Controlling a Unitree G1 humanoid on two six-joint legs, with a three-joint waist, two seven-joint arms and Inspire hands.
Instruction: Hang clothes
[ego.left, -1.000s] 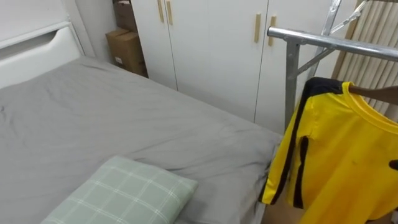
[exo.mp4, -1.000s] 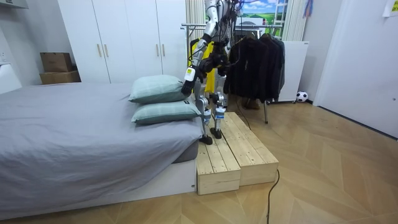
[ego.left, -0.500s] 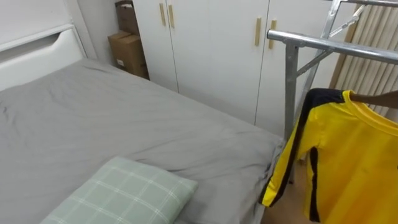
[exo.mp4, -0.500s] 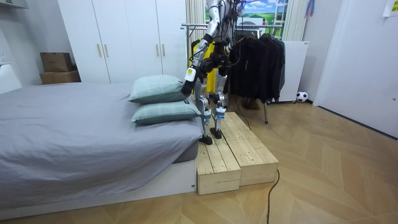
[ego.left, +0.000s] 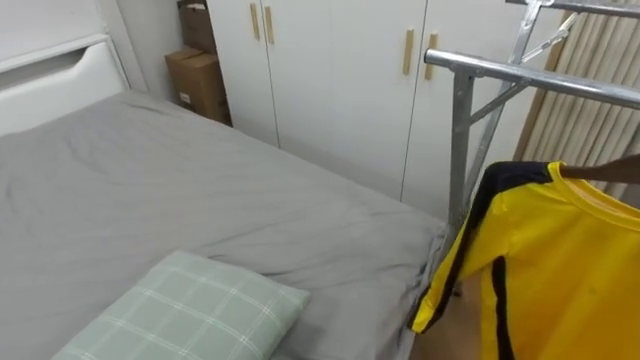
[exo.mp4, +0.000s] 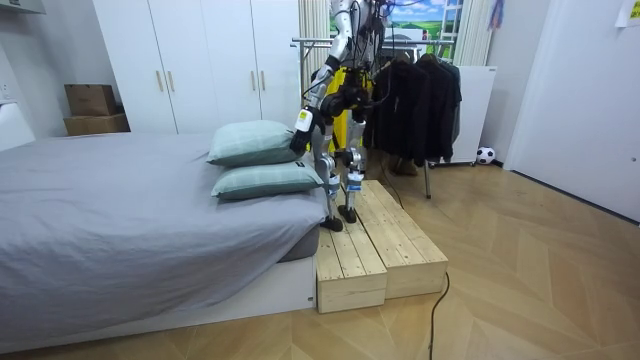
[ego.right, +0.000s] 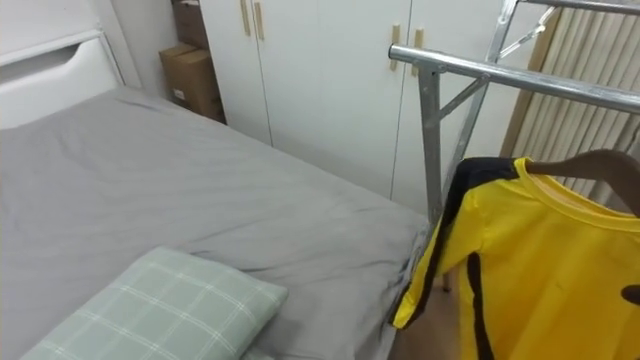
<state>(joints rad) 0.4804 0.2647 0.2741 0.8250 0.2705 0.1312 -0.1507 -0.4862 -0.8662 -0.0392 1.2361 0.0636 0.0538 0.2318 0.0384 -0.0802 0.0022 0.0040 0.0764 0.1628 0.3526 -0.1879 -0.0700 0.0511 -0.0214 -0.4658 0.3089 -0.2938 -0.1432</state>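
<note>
Hanging from a wooden hanger (ego.right: 588, 163), the yellow shirt (ego.left: 570, 260) with dark trim fills the lower right of the eye views. Its collar sits below the metal rail (ego.left: 540, 78) and clear of it. The hanger's hook runs off the right edge, so whether it is on the rail cannot be told. One sleeve drops beside the rail's upright post, just past the corner of the grey bed (ego.left: 200, 200).

A dark sliver of the right hand (ego.right: 632, 293) shows at the right edge against the shirt's front. Too little of it shows to tell how its fingers are set or whether they grip the cloth.

A green checked pillow (ego.left: 190, 310) lies at the lower left. White wardrobes (ego.left: 330, 80) and cardboard boxes (ego.left: 200, 80) stand along the top.

From the room view, the robot stands on a wooden platform (exo.mp4: 370, 250) beside the bed. It faces the rack of dark clothes (exo.mp4: 415, 95), with the shirt at its chest. The left hand (exo.mp4: 297, 138) hangs low near the pillows, too small to tell how far open it is.
</note>
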